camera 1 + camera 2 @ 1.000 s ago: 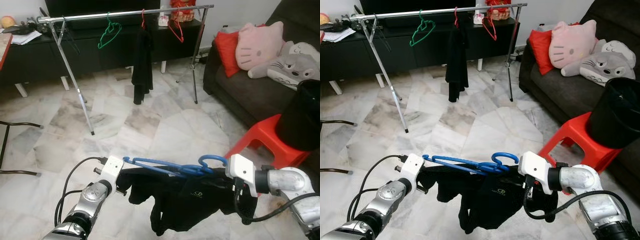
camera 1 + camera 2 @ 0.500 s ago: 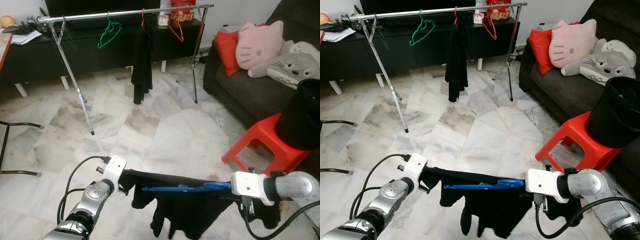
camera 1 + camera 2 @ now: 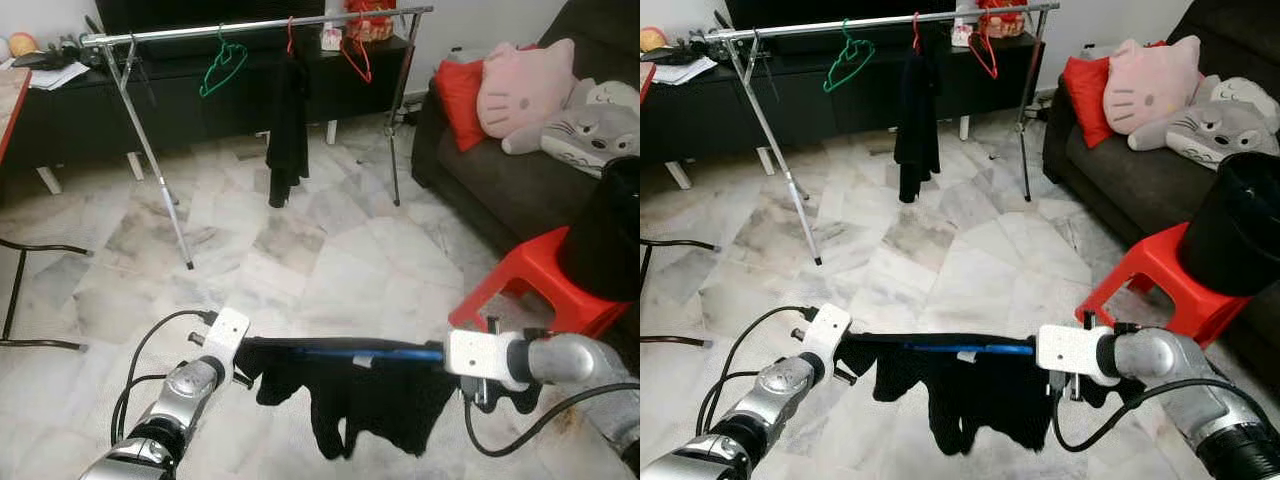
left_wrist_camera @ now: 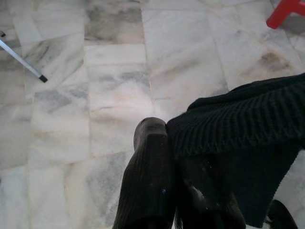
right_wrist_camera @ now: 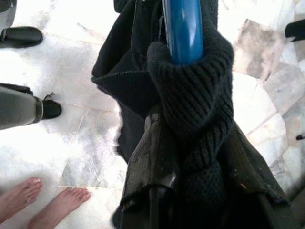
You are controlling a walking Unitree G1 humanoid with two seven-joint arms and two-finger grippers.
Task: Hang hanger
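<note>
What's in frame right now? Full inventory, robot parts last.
blue hanger: 1, blue, held level between both grippers
black garment: 1, black, draped on it
clothes rack: 1, silver, far side of the floor
hangers on rack: green, 2 red, one bearing dark clothing
stool: 1, red, by the sofa
bin: 1, black, on the stool
sofa: 1, dark, with a red cushion and 2 plush toys
person's bare feet: 2, on the floor
left gripper: shut on garment
right gripper: shut on garment and hanger
</note>
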